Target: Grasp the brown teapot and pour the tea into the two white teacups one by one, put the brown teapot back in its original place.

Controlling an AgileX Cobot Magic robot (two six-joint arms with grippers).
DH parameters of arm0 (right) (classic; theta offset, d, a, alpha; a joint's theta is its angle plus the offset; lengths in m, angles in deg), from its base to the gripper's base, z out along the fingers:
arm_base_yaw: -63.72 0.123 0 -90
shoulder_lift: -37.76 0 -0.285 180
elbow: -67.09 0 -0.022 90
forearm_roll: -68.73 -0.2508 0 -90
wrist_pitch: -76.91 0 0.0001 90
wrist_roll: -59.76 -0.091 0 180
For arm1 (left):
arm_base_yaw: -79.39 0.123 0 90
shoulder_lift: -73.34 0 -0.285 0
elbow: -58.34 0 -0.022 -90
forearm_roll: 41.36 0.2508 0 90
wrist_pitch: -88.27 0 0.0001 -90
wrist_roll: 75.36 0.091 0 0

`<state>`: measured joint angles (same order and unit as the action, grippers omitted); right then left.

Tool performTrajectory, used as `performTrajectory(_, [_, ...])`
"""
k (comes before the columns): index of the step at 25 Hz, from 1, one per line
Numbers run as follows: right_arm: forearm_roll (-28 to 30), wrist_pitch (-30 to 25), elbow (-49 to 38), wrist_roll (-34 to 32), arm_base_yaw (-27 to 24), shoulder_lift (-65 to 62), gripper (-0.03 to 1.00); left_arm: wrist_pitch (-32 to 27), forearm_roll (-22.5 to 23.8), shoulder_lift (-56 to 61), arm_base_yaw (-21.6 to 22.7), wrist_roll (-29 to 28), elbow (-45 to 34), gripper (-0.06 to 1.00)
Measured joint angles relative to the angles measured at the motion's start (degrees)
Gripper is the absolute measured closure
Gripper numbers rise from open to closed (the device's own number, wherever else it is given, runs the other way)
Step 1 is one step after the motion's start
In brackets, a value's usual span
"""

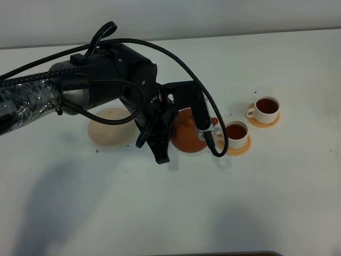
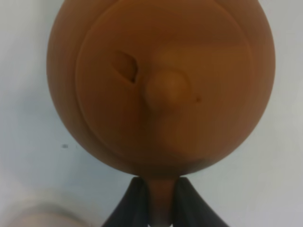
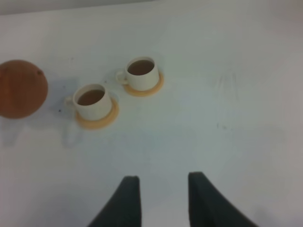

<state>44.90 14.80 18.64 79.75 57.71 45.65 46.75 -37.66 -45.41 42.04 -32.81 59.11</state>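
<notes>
The brown teapot (image 1: 187, 134) sits upright in my left gripper (image 2: 161, 189), which is shut on its loop handle; the wrist view shows its lid and knob (image 2: 165, 90) from above. Its spout points toward the nearer white teacup (image 1: 237, 133). The second teacup (image 1: 266, 108) stands further right. Both cups hold brown tea and stand on orange coasters; both show in the right wrist view (image 3: 92, 100) (image 3: 142, 72). The cream disc (image 1: 109, 129) lies bare to the left of the teapot, partly behind my arm. My right gripper (image 3: 163, 194) is open and empty over the white table.
My left arm's black cable (image 1: 216, 146) loops down beside the nearer cup. A few dark specks (image 1: 96, 151) dot the white table (image 1: 213, 213). The table's far edge meets a grey wall (image 1: 213, 16).
</notes>
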Motion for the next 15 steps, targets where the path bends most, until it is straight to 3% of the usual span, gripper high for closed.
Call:
performTrajectory(8, [0.0, 0.0, 0.0, 0.0, 0.0, 0.0, 0.73, -0.2, -0.8, -1.9, 0.0, -7.6, 0.0, 0.83])
performTrajectory(11, [0.0, 0.0, 0.0, 0.0, 0.0, 0.0, 0.73, -0.1, -1.3, 1.2, 1.3, -13.8, 0.0, 0.83])
performTrajectory(15, [0.0, 0.0, 0.0, 0.0, 0.0, 0.0, 0.73, -3.9, -1.5, 5.8, 6.2, -24.3, 0.0, 0.83])
